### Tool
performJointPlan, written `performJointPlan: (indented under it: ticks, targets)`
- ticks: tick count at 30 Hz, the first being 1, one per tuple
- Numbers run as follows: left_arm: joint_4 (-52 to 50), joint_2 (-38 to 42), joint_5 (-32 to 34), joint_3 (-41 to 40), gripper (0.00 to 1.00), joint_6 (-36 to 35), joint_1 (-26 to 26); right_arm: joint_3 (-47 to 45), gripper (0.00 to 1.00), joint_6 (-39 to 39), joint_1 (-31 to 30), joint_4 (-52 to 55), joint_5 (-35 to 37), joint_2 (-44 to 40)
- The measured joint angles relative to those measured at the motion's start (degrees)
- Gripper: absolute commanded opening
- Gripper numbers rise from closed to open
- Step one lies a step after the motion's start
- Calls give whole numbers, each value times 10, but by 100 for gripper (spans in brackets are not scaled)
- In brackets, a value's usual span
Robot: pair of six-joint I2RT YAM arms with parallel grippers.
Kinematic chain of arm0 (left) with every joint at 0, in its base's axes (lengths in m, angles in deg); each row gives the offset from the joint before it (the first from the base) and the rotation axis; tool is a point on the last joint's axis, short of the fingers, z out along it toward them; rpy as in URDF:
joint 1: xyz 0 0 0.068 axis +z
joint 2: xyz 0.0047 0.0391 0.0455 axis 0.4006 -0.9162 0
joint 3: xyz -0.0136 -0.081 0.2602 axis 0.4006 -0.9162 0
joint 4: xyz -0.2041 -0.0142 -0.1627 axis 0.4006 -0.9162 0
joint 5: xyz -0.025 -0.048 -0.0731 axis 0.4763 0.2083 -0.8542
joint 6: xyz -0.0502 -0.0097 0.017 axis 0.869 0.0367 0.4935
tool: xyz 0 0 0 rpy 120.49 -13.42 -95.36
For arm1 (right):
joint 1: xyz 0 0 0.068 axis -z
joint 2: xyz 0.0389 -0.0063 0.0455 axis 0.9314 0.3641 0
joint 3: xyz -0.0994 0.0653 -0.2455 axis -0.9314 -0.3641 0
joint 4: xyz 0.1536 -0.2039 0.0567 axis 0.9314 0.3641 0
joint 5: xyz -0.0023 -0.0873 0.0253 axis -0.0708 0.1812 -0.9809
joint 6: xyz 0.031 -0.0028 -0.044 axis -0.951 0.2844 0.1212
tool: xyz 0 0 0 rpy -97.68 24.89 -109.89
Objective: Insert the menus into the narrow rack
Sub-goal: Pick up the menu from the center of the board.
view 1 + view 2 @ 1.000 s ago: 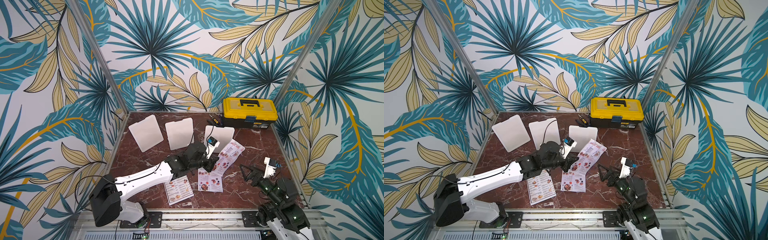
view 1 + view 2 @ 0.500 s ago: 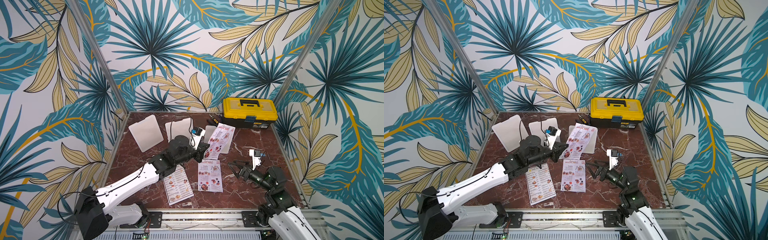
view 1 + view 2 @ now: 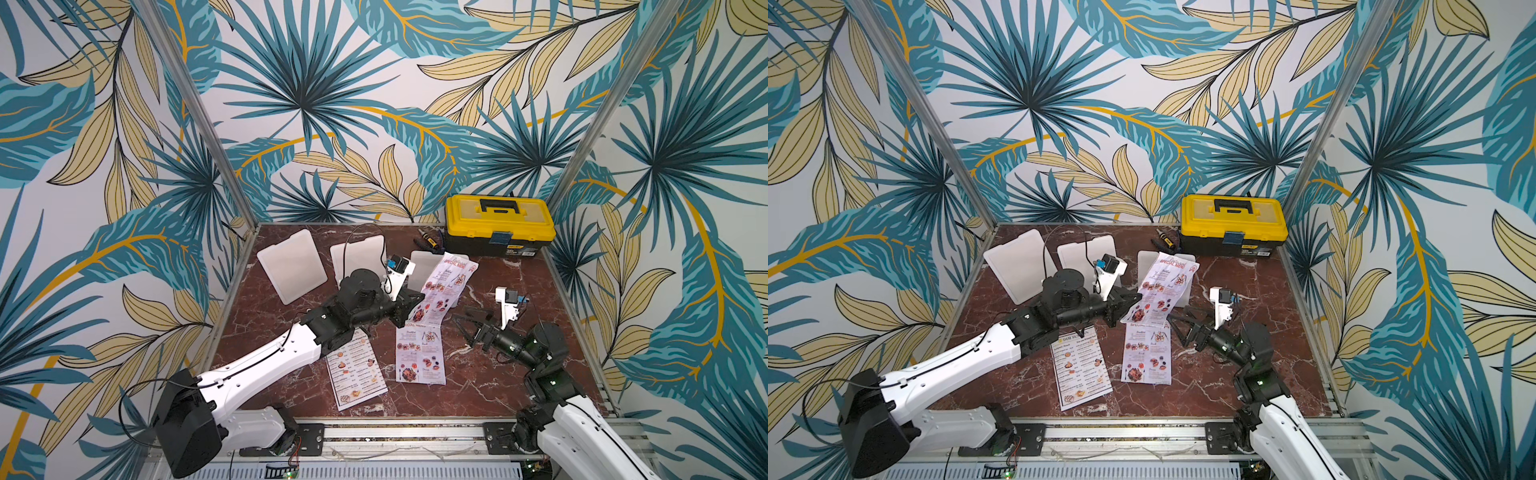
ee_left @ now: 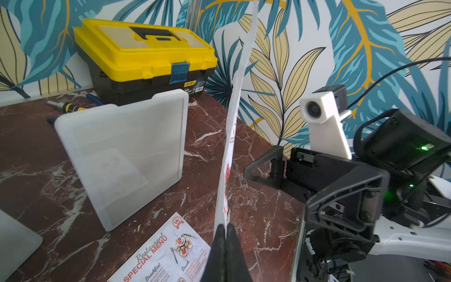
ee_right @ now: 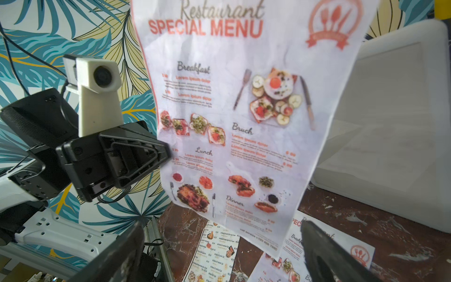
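My left gripper (image 3: 417, 302) (image 4: 225, 228) is shut on the left edge of a "SPECIAL MENU" sheet (image 3: 448, 282) (image 5: 244, 117) and holds it upright above the table. My right gripper (image 3: 462, 330) (image 5: 222, 225) is open, facing the printed side, a short way from the sheet's bottom corner. A second "SPECIAL MENU" sheet (image 3: 420, 355) (image 4: 166, 256) and the white dim sum menu (image 3: 357, 370) (image 5: 214, 251) lie flat on the marble. Three flat white translucent panels (image 3: 291, 266) (image 3: 357, 257) (image 4: 122, 156) stand in a row at the back. The held sheet partly hides the right-hand one.
A yellow toolbox (image 3: 498, 224) (image 4: 146, 56) sits at the back right corner with a screwdriver (image 3: 428, 245) beside it. Patterned walls close in the back and both sides of the marble table (image 3: 519, 291).
The left gripper has lifted the sheet off the table and stood it upright toward the back. The right arm has risen and reached in toward the sheet, its jaws staying open.
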Motion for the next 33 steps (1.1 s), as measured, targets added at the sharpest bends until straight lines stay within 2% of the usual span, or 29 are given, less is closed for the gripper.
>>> performJointPlan:
  ticks: [6,12,17,22,33]
  targets:
    - [4,30,-36,0,0,5,0,0,100,6,0,-37,6,14]
    - [4,32,-66,-5,0,13,0,10,99,3,0,-88,-10,66]
    - [4,36,-68,-14,0,13,0,16,90,-6,0,-115,-18,61]
    - [4,42,-68,-15,0,13,0,17,60,-14,0,-116,-20,24]
    - [4,42,-62,-16,0,12,0,20,14,-30,0,-106,-32,-10]
